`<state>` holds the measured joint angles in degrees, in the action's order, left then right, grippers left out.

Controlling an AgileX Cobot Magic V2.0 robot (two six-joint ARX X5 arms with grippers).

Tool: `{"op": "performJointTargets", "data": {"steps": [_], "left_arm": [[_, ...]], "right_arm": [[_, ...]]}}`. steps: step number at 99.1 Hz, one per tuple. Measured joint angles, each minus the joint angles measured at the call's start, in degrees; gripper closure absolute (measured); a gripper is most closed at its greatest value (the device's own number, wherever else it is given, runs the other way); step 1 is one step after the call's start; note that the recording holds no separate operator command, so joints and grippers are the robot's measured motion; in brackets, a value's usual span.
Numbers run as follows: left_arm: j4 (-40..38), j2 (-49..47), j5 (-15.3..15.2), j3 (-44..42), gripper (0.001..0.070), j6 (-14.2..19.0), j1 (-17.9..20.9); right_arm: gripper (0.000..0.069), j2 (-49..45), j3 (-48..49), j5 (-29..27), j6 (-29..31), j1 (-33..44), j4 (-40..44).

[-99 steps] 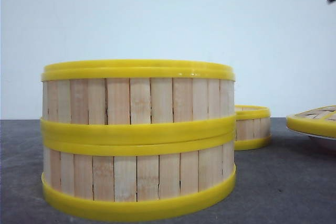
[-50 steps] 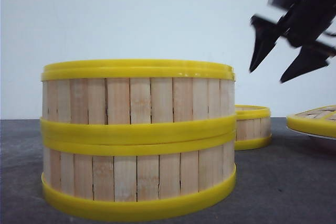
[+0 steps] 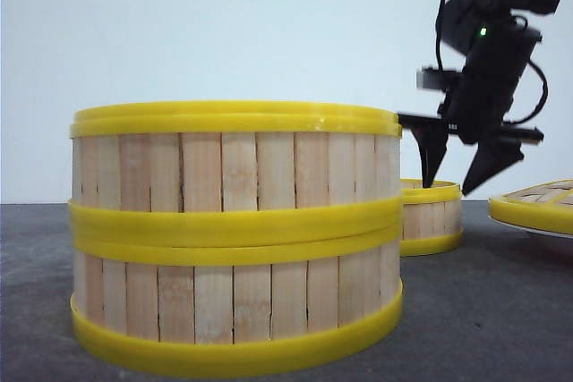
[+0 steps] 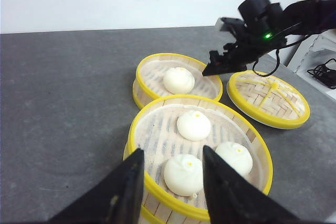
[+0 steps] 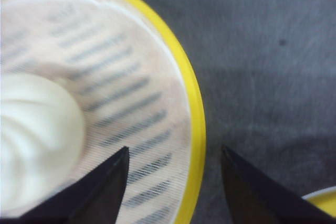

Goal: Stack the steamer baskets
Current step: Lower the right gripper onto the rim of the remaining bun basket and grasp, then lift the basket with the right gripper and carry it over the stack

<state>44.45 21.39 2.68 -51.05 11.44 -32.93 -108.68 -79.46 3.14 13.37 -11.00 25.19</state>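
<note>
Two steamer baskets stand stacked (image 3: 235,239) close to the front camera; the top one (image 4: 152,129) holds three white buns. Behind it stands a third, single steamer basket (image 3: 431,216) (image 4: 152,74) with one bun (image 5: 37,135). My right gripper (image 3: 448,190) (image 5: 176,156) hangs open just above that basket's rim (image 5: 195,119), with one finger over the mesh inside and the other outside over the table. My left gripper (image 4: 172,150) is open above the stack's near rim and holds nothing.
A flat woven lid with a yellow rim (image 4: 269,98) (image 3: 537,207) lies to the right of the single basket. A white rack and black cables (image 4: 321,59) sit past the table's right edge. The tabletop (image 4: 63,93) is dark grey.
My right arm has come down from the upper right corner of the front view to the single basket's rim, jaws open. The baskets and the lid have not moved.
</note>
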Motion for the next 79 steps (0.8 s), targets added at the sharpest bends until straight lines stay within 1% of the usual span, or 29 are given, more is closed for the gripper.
{"op": "performJointTargets", "data": {"steps": [4,7,12,21,25,30,36,60,79], "left_arm": [[-0.02,0.00,0.00,0.00,0.0512,0.00,0.02],[0.00,0.00,0.00,0.00,0.0512,0.00,0.02],[0.00,0.00,0.00,0.00,0.0512,0.00,0.00],[0.02,0.00,-0.66,0.00,0.0512,-0.02,0.00],[0.02,0.00,-1.09,0.00,0.0512,-0.04,0.02],[0.00,0.00,-1.09,0.00,0.0512,-0.04,0.02],[0.00,0.00,-1.11,0.00,0.0512,-0.09,0.02],[0.35,0.00,-1.14,0.00,0.0513,-0.74,0.02],[0.90,0.00,-1.18,0.00,0.0513,-0.96,0.02]], "right_arm": [[0.0377,-0.72,0.00,-0.02,0.28,0.00,0.15],[0.0400,-1.18,0.00,-0.02,0.44,0.00,0.28],[0.0461,-1.64,0.00,-0.17,0.63,-0.02,0.63],[0.0593,-1.73,0.00,-1.16,0.90,-0.15,0.48],[0.0628,-1.73,0.00,-1.88,1.66,-0.26,-0.17],[0.0653,-1.73,0.00,-1.86,1.88,-0.31,-0.90],[0.0665,-1.73,-0.04,-2.43,1.88,-0.61,-0.66],[0.0666,-1.16,-3.34,-3.41,2.71,-0.61,1.57],[0.0666,5.25,-9.64,-2.43,2.56,0.66,6.51]]}}
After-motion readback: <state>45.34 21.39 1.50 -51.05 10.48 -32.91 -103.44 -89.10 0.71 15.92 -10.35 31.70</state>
